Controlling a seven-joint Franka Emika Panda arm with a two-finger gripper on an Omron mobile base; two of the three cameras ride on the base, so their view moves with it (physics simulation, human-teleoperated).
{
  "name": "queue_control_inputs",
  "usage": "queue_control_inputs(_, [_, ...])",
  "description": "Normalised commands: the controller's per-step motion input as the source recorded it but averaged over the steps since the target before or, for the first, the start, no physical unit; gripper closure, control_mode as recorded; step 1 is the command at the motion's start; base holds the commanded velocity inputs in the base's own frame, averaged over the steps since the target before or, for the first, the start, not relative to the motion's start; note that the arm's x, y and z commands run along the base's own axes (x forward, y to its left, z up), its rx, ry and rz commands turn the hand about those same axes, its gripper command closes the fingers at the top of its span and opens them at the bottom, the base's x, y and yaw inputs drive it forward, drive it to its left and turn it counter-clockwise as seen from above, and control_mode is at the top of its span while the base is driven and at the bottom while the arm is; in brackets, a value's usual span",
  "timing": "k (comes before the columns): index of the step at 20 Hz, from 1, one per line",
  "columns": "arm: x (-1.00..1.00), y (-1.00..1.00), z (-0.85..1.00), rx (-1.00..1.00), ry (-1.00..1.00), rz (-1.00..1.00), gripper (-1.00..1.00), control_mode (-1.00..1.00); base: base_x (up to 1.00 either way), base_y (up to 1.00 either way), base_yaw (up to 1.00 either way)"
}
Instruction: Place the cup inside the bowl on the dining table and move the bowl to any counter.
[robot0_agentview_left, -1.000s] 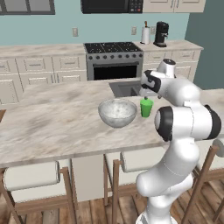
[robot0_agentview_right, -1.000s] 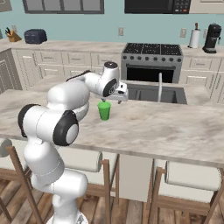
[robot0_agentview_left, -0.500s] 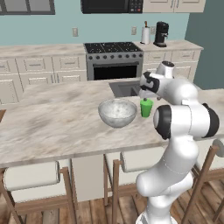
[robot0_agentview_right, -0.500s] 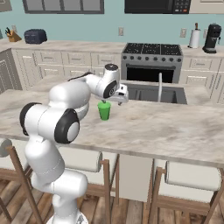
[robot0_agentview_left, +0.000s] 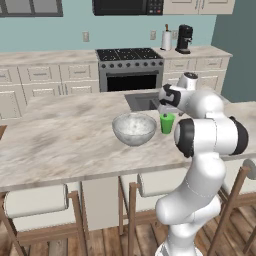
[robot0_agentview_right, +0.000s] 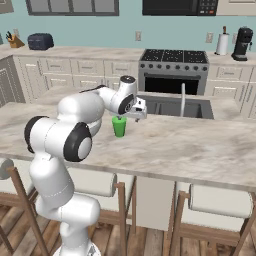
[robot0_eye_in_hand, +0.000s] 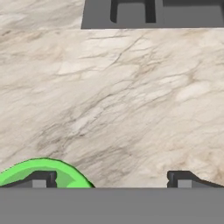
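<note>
Kitchen walls of pale teal stand behind a stove and cream cabinets; in front runs the long marbled bench (robot0_agentview_left: 60, 145) with its dark sink cut-out (robot0_agentview_left: 142, 100) and stools tucked beneath; on it the bowl (robot0_agentview_left: 134, 128) sits upright and holds nothing, with the cup (robot0_agentview_left: 167, 123) standing just beside it on the arm's side, the two apart.

Little has altered over the last second; bowl and cup have kept their places, while the claw (robot0_agentview_right: 140, 111) has drawn slightly nearer the cup and now hangs just above and to one side of its rim; its jaws are spread as wide as they go and pinch nothing.

From the hand camera the cup's mouth lies under one fingertip (robot0_eye_in_hand: 41, 178) rather than midway between the two; so the claw looks off-centre; my judgement is that it can still descend straight down, with one finger inside the cup and the other outside.

Judged against the task, the work has hardly started; the cup is not yet grasped or in the bowl, and the bowl is far from the counter (robot0_agentview_right: 75, 52) with the toaster (robot0_agentview_right: 41, 41).
</note>
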Motion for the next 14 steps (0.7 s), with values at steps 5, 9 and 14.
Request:
queue_control_inputs(5, [0.04, 0.0, -0.12, 0.0, 0.0, 0.0, -1.0, -1.0, 0.0, 0.0, 0.0])
queue_control_inputs(9, [0.01, 0.0, -0.12, 0.0, 0.0, 0.0, -1.0, -1.0, 0.0, 0.0, 0.0])
queue_control_inputs(14, [0.0, -0.01, -0.13, 0.0, 0.0, 0.0, -1.0, -1.0, 0.0, 0.0, 0.0])
